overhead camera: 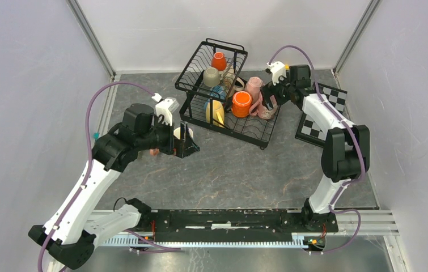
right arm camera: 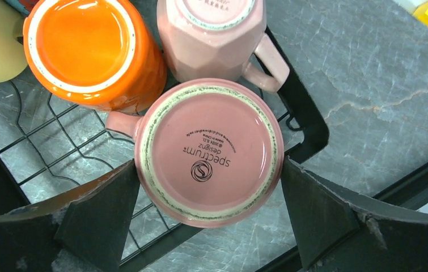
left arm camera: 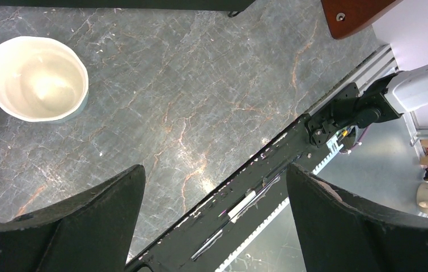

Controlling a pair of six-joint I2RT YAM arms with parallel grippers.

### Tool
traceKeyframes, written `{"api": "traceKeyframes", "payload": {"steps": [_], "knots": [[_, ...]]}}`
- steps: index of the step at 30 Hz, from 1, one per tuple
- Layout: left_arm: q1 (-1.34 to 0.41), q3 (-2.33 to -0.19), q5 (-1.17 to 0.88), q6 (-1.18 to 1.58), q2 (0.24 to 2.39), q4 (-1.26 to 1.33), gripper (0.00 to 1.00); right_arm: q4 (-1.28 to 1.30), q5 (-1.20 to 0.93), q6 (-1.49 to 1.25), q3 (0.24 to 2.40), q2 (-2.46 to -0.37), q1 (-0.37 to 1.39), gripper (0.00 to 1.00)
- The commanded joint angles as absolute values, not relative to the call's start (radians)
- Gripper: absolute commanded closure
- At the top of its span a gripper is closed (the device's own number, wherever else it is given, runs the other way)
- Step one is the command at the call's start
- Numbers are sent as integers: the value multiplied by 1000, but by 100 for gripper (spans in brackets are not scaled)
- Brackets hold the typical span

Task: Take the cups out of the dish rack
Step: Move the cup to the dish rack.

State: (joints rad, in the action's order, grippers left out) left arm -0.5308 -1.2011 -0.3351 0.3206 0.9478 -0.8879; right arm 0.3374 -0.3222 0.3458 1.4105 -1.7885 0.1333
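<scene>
The black wire dish rack [overhead camera: 197, 68] stands at the back middle and holds several cups: an orange [overhead camera: 219, 60] and a beige one [overhead camera: 211, 76] in the upper basket, and a yellow [overhead camera: 215, 112], an orange [overhead camera: 241, 103] and two pink ones below. My right gripper [overhead camera: 271, 102] is open over the rack's right end. In the right wrist view it [right arm camera: 208, 167] straddles an upside-down pink mug [right arm camera: 208, 141], with a fingertip at each side. My left gripper [overhead camera: 186, 141] is open and empty above the table, beside a light blue, white-lined mug [left arm camera: 35, 76] standing upright.
A checkered board [overhead camera: 313, 127] lies right of the rack, under the right arm. A small pink thing [overhead camera: 153, 152] sits by the left arm, mostly hidden. The rack's black rim [right arm camera: 308, 122] runs just behind the pink mug. The arms' base rail [left arm camera: 245, 198] lies along the near edge.
</scene>
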Motion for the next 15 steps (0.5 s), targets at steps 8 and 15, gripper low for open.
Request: {"api": "traceKeyframes", "payload": {"steps": [8,15], "knots": [[-534,-1207,-368,326,933,-844,0,241,-328,58,1175,-1556,161,2],[-534,-1183,-379,342,916,-825,0,257,-209,81,1138,-1482,199,2]]}}
